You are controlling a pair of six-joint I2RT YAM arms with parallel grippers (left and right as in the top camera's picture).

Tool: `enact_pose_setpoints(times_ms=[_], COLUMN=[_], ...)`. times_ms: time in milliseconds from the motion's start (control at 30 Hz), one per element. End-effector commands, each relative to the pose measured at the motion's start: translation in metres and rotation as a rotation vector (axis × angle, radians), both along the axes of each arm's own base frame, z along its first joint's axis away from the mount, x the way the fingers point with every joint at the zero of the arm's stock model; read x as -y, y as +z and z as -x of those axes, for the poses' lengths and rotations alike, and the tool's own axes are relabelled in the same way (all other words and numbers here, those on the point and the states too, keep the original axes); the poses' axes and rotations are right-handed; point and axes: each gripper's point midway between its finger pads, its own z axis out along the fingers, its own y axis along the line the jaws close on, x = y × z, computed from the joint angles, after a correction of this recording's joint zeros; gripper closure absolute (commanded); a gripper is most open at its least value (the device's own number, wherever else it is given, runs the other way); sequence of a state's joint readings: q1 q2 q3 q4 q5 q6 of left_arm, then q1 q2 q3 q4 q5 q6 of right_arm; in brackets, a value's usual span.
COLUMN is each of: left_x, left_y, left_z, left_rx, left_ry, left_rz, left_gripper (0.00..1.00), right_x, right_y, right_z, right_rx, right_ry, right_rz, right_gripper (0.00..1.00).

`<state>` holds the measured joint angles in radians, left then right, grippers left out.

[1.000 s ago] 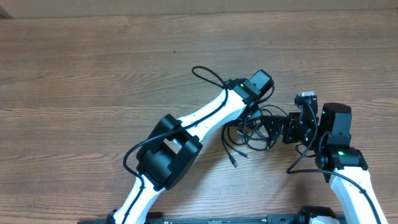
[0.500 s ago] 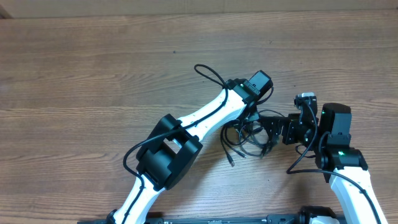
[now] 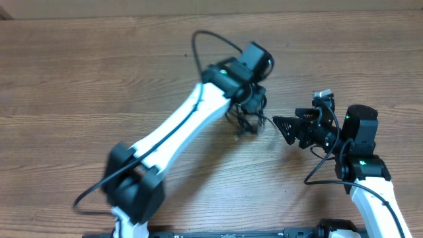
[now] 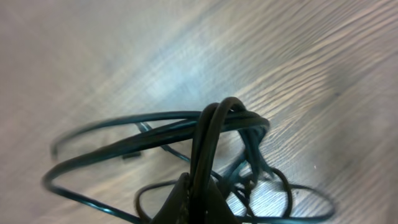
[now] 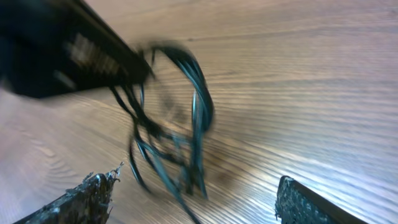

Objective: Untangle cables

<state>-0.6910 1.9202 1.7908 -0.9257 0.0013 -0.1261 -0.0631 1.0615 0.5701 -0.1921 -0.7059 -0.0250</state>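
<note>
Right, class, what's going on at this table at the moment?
The left gripper is shut on a tangled bundle of thin black cables, which dangles from it over the wooden table. The right gripper sits open just beside the bundle, holding nothing. The cables are not yet separated.

Brown wood-grain table (image 3: 79, 79) with long horizontal streaks

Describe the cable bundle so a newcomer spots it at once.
On the wooden table, follow the white arm to the left gripper near the centre. The cable bundle hangs from it: thin black looped cords, about as thick as the arm wiring.
</note>
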Motion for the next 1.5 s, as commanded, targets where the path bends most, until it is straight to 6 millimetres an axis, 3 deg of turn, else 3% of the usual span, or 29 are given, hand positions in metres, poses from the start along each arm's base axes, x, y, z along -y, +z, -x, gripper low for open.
enact_pose_setpoints(times_ms=[0, 167, 400, 1033, 1167, 1467], left_x=[-0.011, -0.025, -0.020, 0.008, 0.012, 0.019], left_y=[0.052, 0.074, 0.067, 0.075, 0.076, 0.080], left_z=[0.007, 0.023, 0.047, 0.073, 0.077, 0.084], left_rx=[0.162, 0.184, 0.082, -0.011, -0.022, -0.067], left_ry=[-0.208, -0.247, -0.304, -0.394, -0.402, -0.401], left_rz=[-0.046, -0.062, -0.014, 0.158, 0.174, 0.233], left_gripper=[0.96, 0.96, 0.96, 0.96, 0.96, 0.96], right_x=[-0.008, -0.016, -0.036, -0.034, -0.032, -0.032], right_y=[0.015, 0.022, 0.052, 0.053, 0.052, 0.051], right_z=[0.000, 0.004, 0.016, 0.012, 0.010, 0.010], right_rx=[0.036, 0.058, 0.174, 0.191, 0.192, 0.187], right_ry=[0.051, 0.103, 0.267, 0.252, 0.240, 0.239], right_rz=[-0.034, -0.067, -0.152, -0.132, -0.125, -0.126], right_gripper=[0.17, 0.18, 0.29, 0.31, 0.44, 0.64])
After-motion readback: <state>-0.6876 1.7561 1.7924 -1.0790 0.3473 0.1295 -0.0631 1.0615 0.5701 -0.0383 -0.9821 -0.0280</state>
